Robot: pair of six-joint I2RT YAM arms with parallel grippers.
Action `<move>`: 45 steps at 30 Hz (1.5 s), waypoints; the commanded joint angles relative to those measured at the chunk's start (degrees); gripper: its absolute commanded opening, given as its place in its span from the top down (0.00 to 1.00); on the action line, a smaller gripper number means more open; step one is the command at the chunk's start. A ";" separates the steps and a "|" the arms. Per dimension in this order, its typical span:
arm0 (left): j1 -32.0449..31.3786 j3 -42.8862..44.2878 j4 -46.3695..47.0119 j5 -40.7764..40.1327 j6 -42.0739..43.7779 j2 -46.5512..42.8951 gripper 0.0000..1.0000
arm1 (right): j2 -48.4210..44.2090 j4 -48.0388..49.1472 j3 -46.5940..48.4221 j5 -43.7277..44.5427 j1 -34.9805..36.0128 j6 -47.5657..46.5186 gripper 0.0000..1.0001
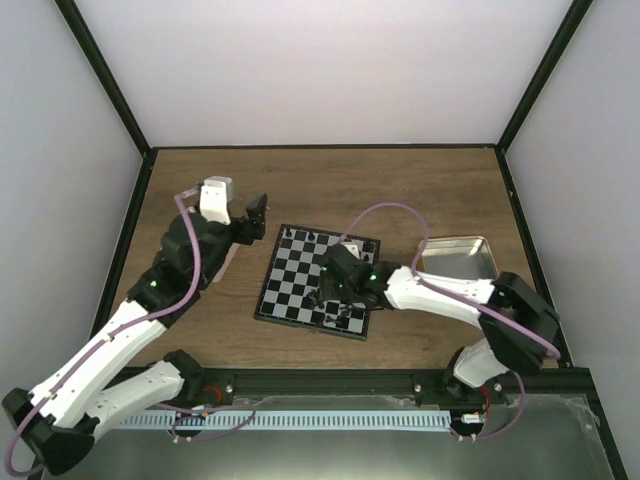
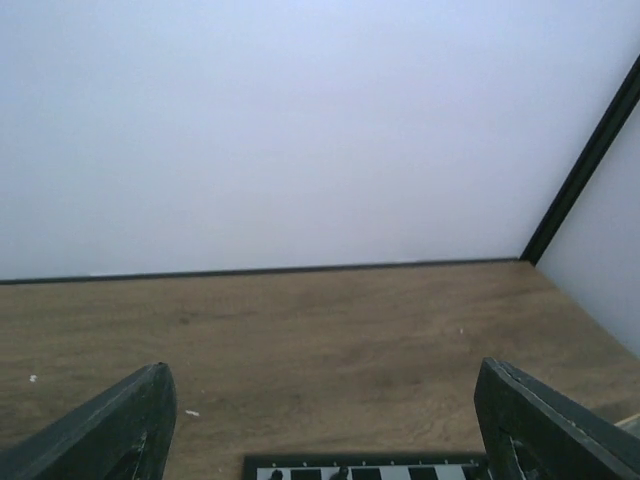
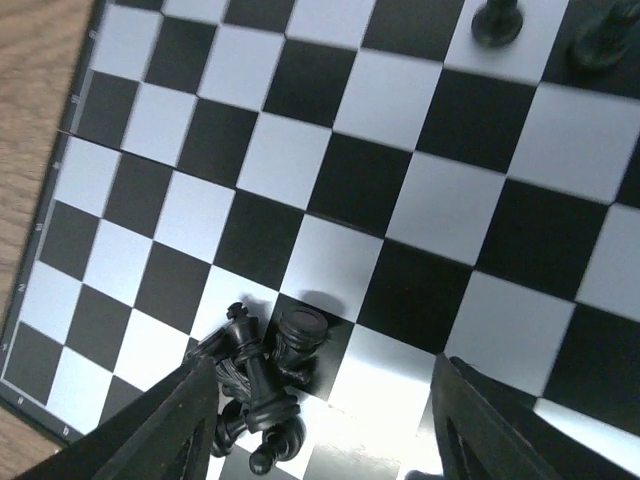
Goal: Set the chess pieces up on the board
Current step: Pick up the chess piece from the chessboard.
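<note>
A wooden surface (image 1: 420,190) carries the board (image 1: 300,275). Over the board's near edge the right end effector (image 3: 320,430) hangs, fingers apart, straddling a toppled heap of chess pieces (image 3: 258,385), probably to pick one. Off the board's far left corner the left end effector (image 2: 325,390) gapes empty. White walls (image 1: 320,70) stand beyond.

Board (image 1: 292,282): I count one.
Metal tin (image 1: 462,258): one in plain view.
Upright black pieces (image 3: 497,20): two, seen in my right wrist view.
Toppled pieces (image 3: 262,385): one heap, too tangled to count.

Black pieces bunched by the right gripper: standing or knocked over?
Mostly knocked over: the pieces lie heaped across each other on the board, between the fingers of the right gripper.
</note>
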 commanded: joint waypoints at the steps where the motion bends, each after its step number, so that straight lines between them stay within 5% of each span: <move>1: 0.21 -3.01 3.87 -2.96 3.37 -4.95 0.15 | 4.73 -1.90 4.91 -4.19 -0.47 0.51 0.43; 11: 0.21 -3.28 3.20 -2.88 3.82 -6.89 0.12 | 16.02 -8.36 13.11 -4.17 -0.44 0.78 0.63; 29: 0.20 -3.86 3.08 -2.71 3.02 -6.77 0.11 | 18.32 -10.10 14.69 -0.99 -0.44 1.58 0.86; 39: 0.21 -3.64 3.23 2.13 0.48 -4.50 0.11 | 10.07 -3.51 10.79 4.57 -1.43 5.67 0.86; 45: 0.21 -6.54 5.19 9.44 -7.05 -1.90 0.11 | 0.77 7.03 4.20 -5.85 -6.83 11.59 0.86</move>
